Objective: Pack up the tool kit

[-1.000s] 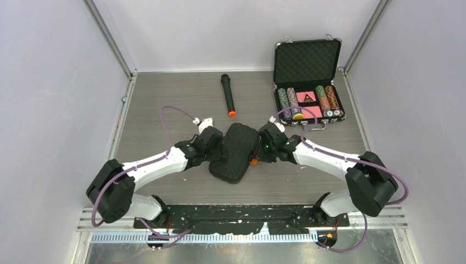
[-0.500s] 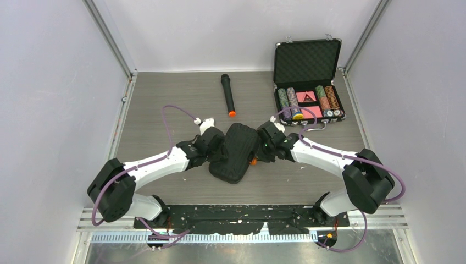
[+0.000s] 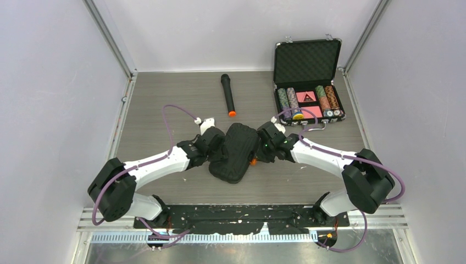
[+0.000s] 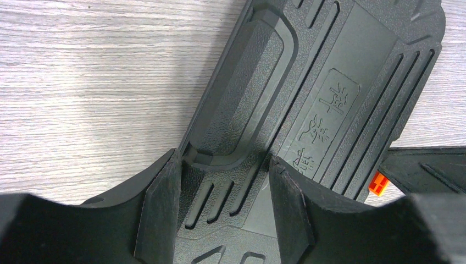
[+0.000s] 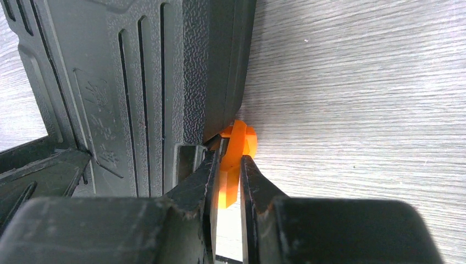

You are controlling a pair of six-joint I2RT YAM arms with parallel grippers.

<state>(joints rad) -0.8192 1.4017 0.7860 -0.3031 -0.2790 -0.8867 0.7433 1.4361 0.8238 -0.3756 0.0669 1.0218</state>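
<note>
Tool kit (image 3: 235,151) sits shut, mid-counter (image 3: 159,99), lying at a slant between the two arms, ribbed lid up.

Left tool (image 4: 224,165): jaws about half spread, part of the kit's lid between them. The fingers (image 4: 159,214) stand on either side of a few lid ribs at the kit's left edge, next to the long recessed panel. They're at the lid surface, but I can't tell how firmly they press on it.

Right tool (image 5: 231,157): jaws narrow, pinched on the orange latch (image 5: 242,137) on the kit's right side. The latch tab pokes out past the fingertips, a little above the counter surface, hard against the case wall. In the left wrist view a sliver of orange shows at the kit's far edge.

Also on the counter: black microphone (image 3: 228,94) with an orange end, behind the kit and well apart from it. Metal-edged chip case (image 3: 306,61) at the far right corner, lid up, chips in rows inside.
</note>
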